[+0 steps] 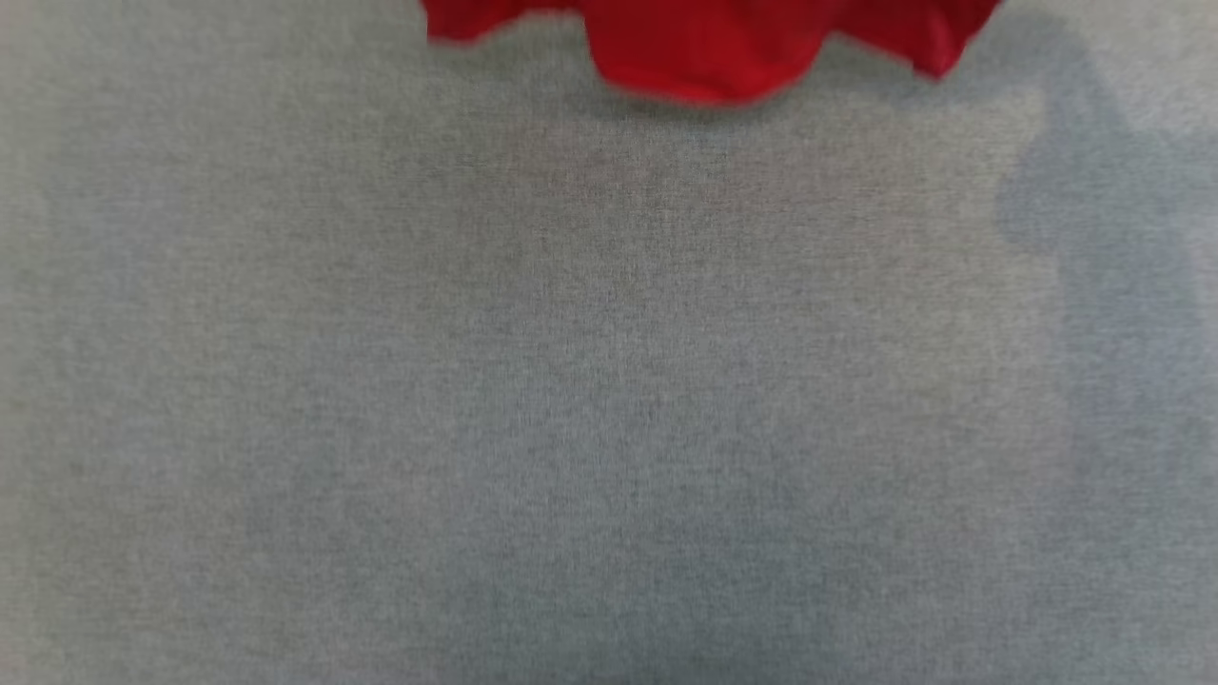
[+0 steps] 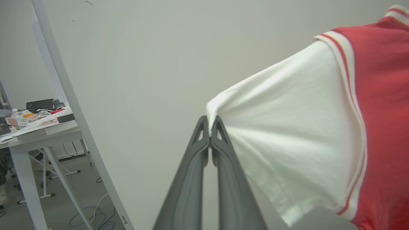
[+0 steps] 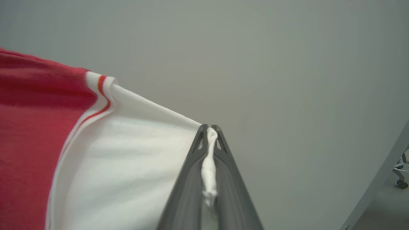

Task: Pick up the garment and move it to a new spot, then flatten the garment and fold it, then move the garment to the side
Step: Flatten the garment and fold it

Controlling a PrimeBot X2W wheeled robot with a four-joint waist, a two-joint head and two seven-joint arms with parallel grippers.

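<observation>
My left claw [image 2: 210, 129] is clamped on one white sleeve [image 2: 287, 127] of the shirt [image 1: 704, 43], my right claw [image 3: 210, 132] on the other sleeve. The shirt hangs above the counter [image 1: 609, 381]; I should lower both evenly, holding it taut.

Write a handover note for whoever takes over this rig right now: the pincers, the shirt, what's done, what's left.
Left pincer: shut on the tip of one white sleeve.
Right pincer: shut on the other white sleeve, with fabric bunched between its fingers.
Garment: the red jersey T-shirt is held up, spread between both pincers. Its red hem shows at the far edge of the gray cloth surface in the head view.
Done: pickup.
Left: lay it at the new spot, flatten, fold, move aside.
</observation>
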